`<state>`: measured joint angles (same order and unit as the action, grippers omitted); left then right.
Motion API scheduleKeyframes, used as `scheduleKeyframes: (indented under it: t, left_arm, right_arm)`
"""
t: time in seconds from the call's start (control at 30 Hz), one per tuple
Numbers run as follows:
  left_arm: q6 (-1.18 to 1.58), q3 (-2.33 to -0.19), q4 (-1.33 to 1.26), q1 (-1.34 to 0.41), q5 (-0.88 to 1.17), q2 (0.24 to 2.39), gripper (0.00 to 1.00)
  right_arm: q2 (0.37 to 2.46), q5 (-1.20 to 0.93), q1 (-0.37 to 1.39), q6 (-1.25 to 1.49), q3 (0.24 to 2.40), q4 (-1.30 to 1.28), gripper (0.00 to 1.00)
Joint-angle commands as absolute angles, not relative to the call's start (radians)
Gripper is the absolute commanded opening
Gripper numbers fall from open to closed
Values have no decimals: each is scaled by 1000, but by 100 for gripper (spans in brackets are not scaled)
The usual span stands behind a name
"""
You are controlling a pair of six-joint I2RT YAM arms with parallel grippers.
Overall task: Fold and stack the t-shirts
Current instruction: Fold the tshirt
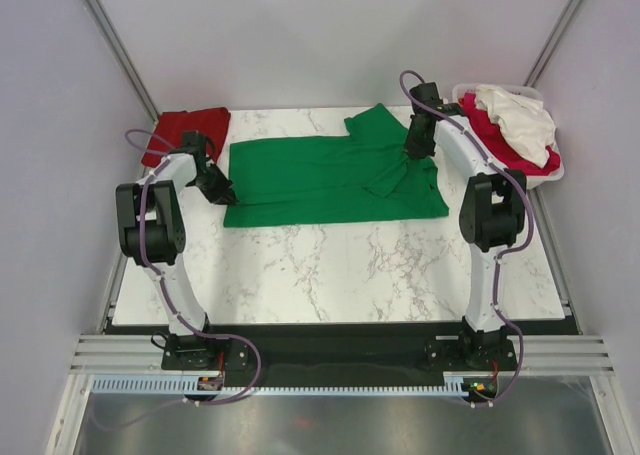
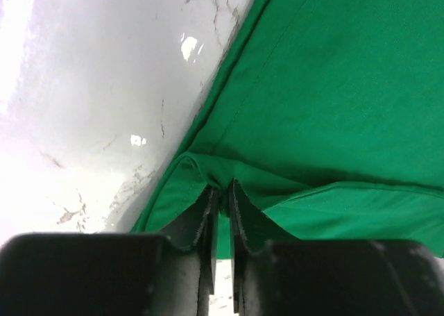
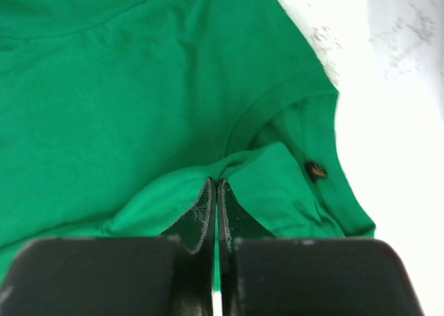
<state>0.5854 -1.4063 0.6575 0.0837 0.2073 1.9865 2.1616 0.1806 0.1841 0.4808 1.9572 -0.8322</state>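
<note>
A bright green t-shirt [image 1: 330,175] lies spread across the far half of the marble table, its hem at the left and its neck at the right. My left gripper [image 1: 222,189] is shut on the hem edge of the green shirt [image 2: 319,87], pinching a fold between its jaws [image 2: 222,191]. My right gripper [image 1: 416,147] is shut on a fold of the green shirt [image 3: 125,87] near the shoulder and sleeve [image 3: 216,183]. A dark red t-shirt [image 1: 185,130] lies folded at the far left corner. Crimson-pink [image 1: 495,135] and white [image 1: 520,120] shirts lie heaped at the far right.
A white plastic basket [image 1: 548,175] at the far right corner holds the crimson-pink and white shirts. The marble tabletop [image 1: 330,265] shows bare in front of the green shirt. Grey booth walls with metal posts enclose the table on three sides.
</note>
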Motion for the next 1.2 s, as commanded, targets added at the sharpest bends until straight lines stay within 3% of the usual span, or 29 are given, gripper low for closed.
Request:
scheduleKeyframes:
  t: [0.0,0.07,0.1,0.17,0.27,0.37,0.47,0.67,0.83,1.17]
  left_arm:
    - [543,-1476,689,89,173,2014,24]
    - [535,-1517,712,87,172,2017,46]
    - [531,-1532,718,87,169,2013,52]
    - [509,-1578,747,83,121,1979,65]
    - [479,-1605,788,68,37,1919,72]
    - [434,-1545,802,28,3,1797,72]
    - [394,-1419,799,-40,2,1657,72]
    - [331,-1180,785,-149,-54,1431,71]
    - [316,-1040,732,-152,-112,1348,70]
    - [310,-1052,721,-153,-75,1379,67]
  right_arm:
    - [2207,163,176,472,2063,-834,11]
    - [2247,169,172,474,2101,-856,24]
    - [2259,198,167,480,2155,-873,47]
    - [2276,234,164,483,2221,-919,75]
    - [2226,310,166,485,2185,-930,87]
    - [2105,286,176,489,2053,-856,88]
    - [1965,95,196,511,1713,-691,86]
    - [1897,-153,232,574,1441,-483,69]
    - [1972,-184,242,594,1448,-440,57]
    - [2057,-155,239,601,1503,-443,47]
